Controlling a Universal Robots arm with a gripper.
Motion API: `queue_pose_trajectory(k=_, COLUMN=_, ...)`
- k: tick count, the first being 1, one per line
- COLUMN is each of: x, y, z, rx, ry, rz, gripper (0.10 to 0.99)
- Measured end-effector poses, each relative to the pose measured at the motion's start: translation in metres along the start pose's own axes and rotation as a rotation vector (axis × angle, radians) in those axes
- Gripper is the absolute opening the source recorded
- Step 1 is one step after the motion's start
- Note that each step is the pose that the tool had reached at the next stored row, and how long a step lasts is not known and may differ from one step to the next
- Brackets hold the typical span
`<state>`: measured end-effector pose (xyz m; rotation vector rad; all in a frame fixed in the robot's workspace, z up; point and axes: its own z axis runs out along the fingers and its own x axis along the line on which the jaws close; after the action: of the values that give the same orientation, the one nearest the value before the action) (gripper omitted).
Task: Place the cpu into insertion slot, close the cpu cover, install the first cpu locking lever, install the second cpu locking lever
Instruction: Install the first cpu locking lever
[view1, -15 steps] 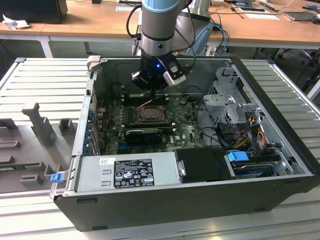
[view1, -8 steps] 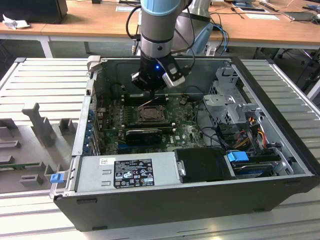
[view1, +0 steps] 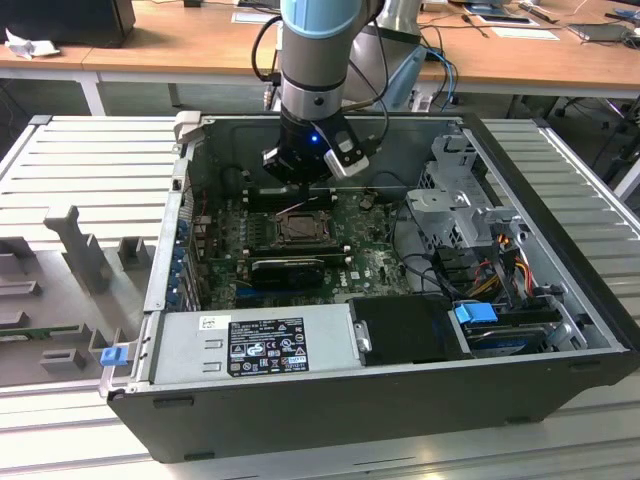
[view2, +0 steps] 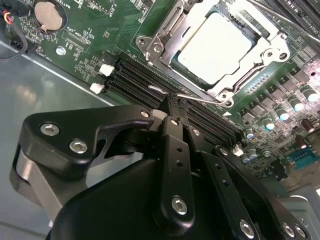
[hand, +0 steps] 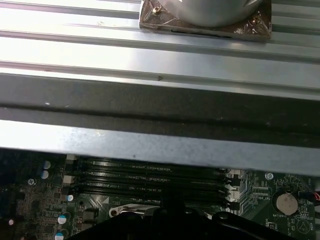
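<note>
The cpu (view2: 215, 42), pale with a grey metal top, lies flat in the insertion slot (view1: 297, 228) on the green board. The cpu cover (view2: 167, 25), a metal frame with a square window, lies down over the cpu's edges. A thin wire locking lever (view2: 200, 99) runs along the far side of the socket. My gripper (view2: 176, 102) is shut, its fingertips right at this lever between the socket and the memory slots. In the exterior view the gripper (view1: 303, 178) hangs inside the open case, just behind the socket.
Long black memory slots (view2: 140, 80) lie beside the socket, also memory slots (hand: 150, 175). A black card (view1: 288, 268), a grey power supply (view1: 255, 345), a metal drive cage (view1: 450, 195) and coloured cables (view1: 490, 265) crowd the case. A coin battery (view2: 50, 15) sits on the board.
</note>
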<state>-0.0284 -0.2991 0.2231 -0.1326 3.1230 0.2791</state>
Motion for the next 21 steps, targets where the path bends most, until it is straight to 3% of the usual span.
queue_pose_trajectory(k=3, x=-0.0034, y=-0.0003, z=0.0004, rx=0.003, ry=0.0001, rz=0.000, gripper=0.106)
queue_pose_trajectory(k=4, x=-0.0049, y=-0.0005, z=0.0004, rx=0.010, ry=0.0003, rz=0.000, gripper=0.106)
queue_pose_trajectory(k=13, x=-0.0096, y=-0.0001, z=0.0097, rx=0.010, ry=0.0003, rz=0.000, gripper=0.106)
queue_pose_trajectory(k=21, x=-0.0097, y=-0.0004, z=0.0112, rx=0.011, ry=0.0004, rz=0.000, gripper=0.106)
